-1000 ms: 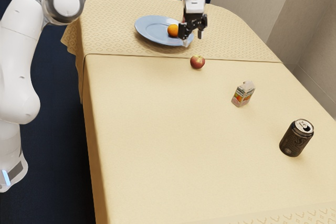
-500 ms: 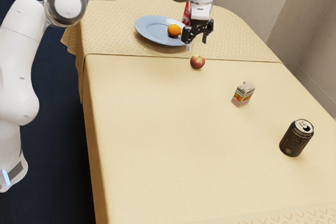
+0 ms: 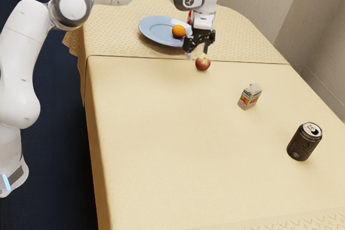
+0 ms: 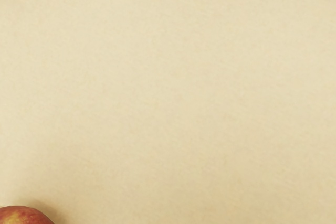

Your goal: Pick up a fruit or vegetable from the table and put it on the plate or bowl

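One hand (image 3: 197, 48), spread and empty, hovers just off the plate (image 3: 153, 28) at its near rim. The apple (image 3: 202, 63) sits on the worktop (image 3: 178, 133) slightly farther from the plate (almost beneath the hand), so a short outward descent looks right.

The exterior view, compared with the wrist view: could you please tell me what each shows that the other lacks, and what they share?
Exterior view: the black two-finger gripper, open, just above the red apple on its plate side; the blue round plate with the round orange fruit on it; a small juice carton; a dark drink can.
Wrist view: nothing new, just a close look at bare cloth beside the apple.
Shared: the red apple and the tan tablecloth.
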